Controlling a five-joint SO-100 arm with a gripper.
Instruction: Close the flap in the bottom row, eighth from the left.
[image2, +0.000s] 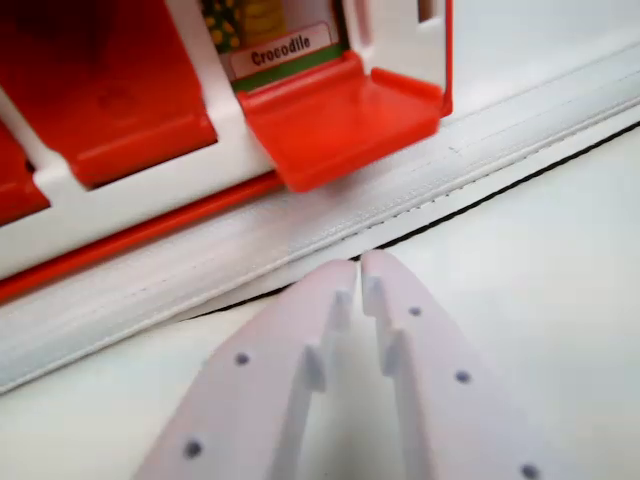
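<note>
Wrist view showed the white gripper (358, 268) with its fingertips together, holding nothing, hovering above the tabletop (540, 280). Just beyond it, the red flap (335, 120) lay open at the board's (140, 195) right end, under a Crocodile label (280, 50). Its long axis ran sideways; its lip pointed toward the gripper. It looked light, stiff, slippery; pushing under the front lip seemed best.
</note>
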